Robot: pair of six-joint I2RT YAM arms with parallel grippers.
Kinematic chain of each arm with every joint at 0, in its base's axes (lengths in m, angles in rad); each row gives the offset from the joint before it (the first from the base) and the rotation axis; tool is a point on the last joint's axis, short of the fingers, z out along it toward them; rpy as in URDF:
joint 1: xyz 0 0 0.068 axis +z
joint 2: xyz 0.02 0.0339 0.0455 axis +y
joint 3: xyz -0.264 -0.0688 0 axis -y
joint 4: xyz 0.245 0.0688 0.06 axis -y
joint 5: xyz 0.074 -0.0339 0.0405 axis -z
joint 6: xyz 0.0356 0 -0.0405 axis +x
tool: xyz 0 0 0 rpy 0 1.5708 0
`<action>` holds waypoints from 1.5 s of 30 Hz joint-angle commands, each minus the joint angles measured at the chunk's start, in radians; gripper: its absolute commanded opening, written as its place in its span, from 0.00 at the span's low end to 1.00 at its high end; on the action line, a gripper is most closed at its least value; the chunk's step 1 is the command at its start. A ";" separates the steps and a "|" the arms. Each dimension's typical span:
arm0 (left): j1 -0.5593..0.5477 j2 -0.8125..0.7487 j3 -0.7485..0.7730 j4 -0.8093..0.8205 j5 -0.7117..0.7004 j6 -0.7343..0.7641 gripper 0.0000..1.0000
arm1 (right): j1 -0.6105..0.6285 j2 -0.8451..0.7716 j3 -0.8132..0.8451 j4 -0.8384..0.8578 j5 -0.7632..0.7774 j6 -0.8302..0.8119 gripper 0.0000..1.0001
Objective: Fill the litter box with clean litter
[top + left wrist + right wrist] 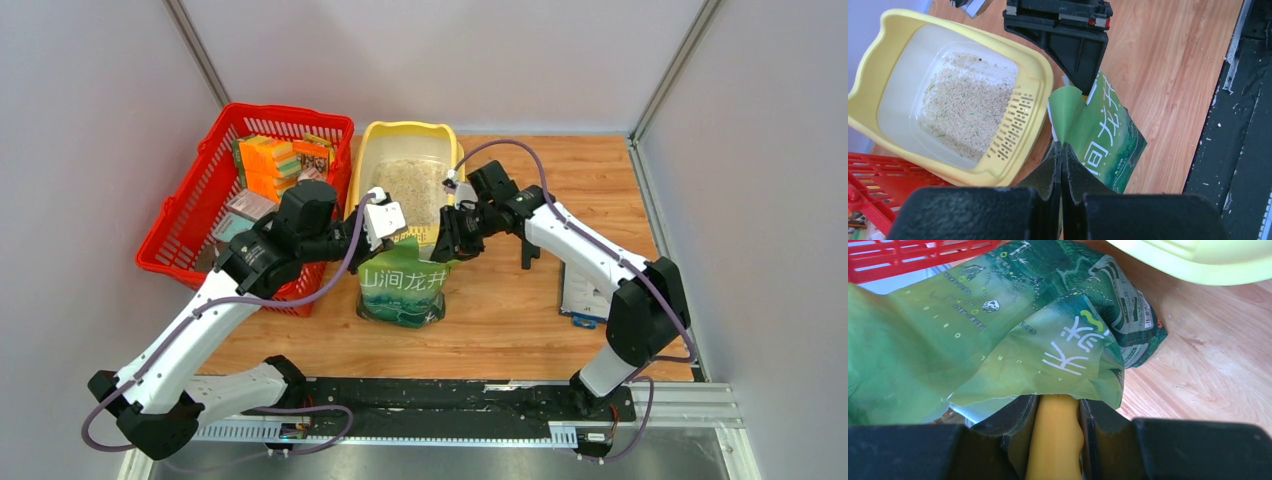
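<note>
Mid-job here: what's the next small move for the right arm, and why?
Probably draw the right gripper back and up, bringing its yellow handle out of the pouch's open mouth toward the litter box. The left gripper has its jaws shut on the pouch rim, steadying it, and litter covers only part of the box floor.

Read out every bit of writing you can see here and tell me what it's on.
"山涧龙井": large white characters on the green pouch.
Small pale lettering and barcode digits on the same pouch: too small to read.
Print on the boxes in the red basket: too blurred to read.
The litter box: no writing visible.
</note>
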 commanded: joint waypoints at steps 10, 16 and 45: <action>0.007 -0.030 0.106 -0.044 -0.031 0.082 0.00 | -0.224 -0.144 -0.042 0.190 -0.266 0.159 0.00; 0.007 -0.022 0.123 -0.069 -0.099 0.148 0.00 | -0.278 -0.176 -0.085 0.262 -0.430 0.135 0.00; 0.007 0.057 0.297 -0.213 -0.162 0.188 0.00 | -0.436 -0.276 -0.117 0.319 -0.374 0.400 0.00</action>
